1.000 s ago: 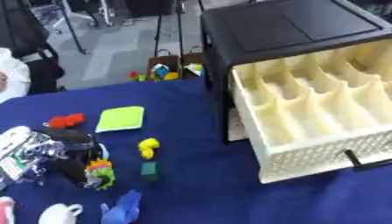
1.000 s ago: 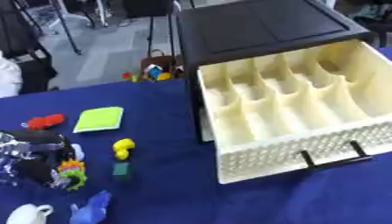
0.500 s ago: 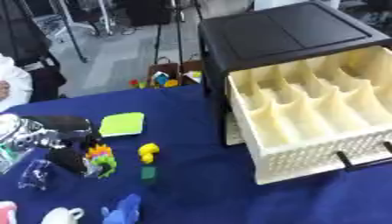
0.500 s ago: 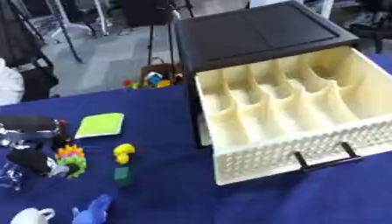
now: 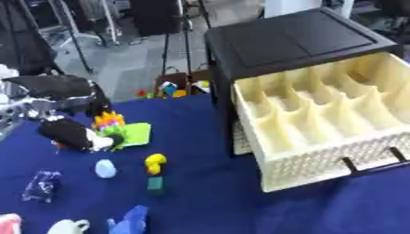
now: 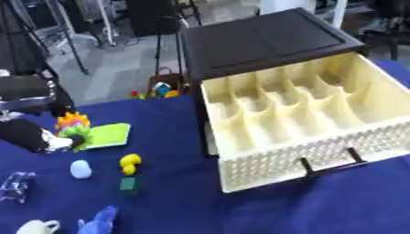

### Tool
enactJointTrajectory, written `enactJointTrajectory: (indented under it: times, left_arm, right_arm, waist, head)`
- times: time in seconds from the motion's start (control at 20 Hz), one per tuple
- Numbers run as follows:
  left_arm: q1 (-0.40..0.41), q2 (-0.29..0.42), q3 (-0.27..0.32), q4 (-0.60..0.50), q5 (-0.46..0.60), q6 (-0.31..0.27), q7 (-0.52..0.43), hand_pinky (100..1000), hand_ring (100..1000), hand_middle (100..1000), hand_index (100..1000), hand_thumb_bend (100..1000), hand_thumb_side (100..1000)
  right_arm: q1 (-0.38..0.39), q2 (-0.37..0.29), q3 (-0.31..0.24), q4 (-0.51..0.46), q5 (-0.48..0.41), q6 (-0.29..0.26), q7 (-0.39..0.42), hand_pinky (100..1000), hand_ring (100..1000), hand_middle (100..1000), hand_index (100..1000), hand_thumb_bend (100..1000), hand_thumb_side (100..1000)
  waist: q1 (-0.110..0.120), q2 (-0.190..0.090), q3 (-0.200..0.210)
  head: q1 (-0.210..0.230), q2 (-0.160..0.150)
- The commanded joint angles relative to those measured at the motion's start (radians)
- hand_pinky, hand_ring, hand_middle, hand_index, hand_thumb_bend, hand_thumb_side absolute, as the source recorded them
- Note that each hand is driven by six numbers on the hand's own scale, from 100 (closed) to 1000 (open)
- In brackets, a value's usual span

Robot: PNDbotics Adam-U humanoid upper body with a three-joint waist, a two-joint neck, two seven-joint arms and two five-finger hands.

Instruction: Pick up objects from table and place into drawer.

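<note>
My left hand (image 5: 68, 132) hangs over the table's left side, fingers curled round a spiky orange, yellow and green toy (image 5: 109, 122). Just right of it a green flat pad (image 5: 137, 135) lies on the blue cloth. Below sit a pale blue egg shape (image 5: 105, 168), a yellow duck (image 5: 154, 162) and a small green cube (image 5: 154, 183). The cream drawer (image 5: 336, 167) stands pulled open at the right, its divided compartments showing nothing inside, under the black cabinet (image 5: 288, 36). The hand is well left of the drawer. My right hand shows in neither view.
A clear plastic piece (image 5: 40, 185) lies at the left. A blue figure (image 5: 131, 219), a white cup (image 5: 68, 226) and something pink (image 5: 8, 223) sit along the front edge. Colourful items (image 5: 172, 87) and stands are on the floor beyond the table.
The left hand has risen off the table with the spiky toy and moved toward the green pad. The whole view has also shifted, so the camera has moved.
</note>
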Motion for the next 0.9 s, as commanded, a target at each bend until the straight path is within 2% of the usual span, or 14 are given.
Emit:
enactJointTrajectory:
  times: [0.05, 0.45, 0.9]
  left_arm:
    - [-0.052, -0.014, 0.036, -0.022, 0.009, 0.008, 0.025, 531, 644, 543, 655, 186, 713]
    - [-0.202, -0.163, 0.048, 0.010, 0.076, 0.029, 0.153, 506, 627, 532, 629, 236, 718]
    - [-0.339, -0.346, 0.019, 0.128, 0.122, 0.047, 0.266, 488, 615, 526, 616, 284, 701]
  right_arm:
    - [-0.014, -0.005, -0.001, -0.009, 0.006, -0.007, 0.002, 775, 844, 833, 852, 100, 1000]
    - [-0.020, 0.006, 0.003, -0.009, 0.007, -0.012, 0.006, 775, 844, 833, 853, 100, 1000]
    - [-0.040, 0.021, 0.010, -0.009, 0.005, -0.022, 0.010, 775, 845, 833, 853, 100, 1000]
  waist:
    - [-0.004, -0.022, -0.002]
    - [0.003, -0.045, -0.026]
    - [0.016, -0.039, -0.066]
  head:
    - [-0.007, 0.013]
    - [-0.006, 0.030]
    - [0.018, 0.033]
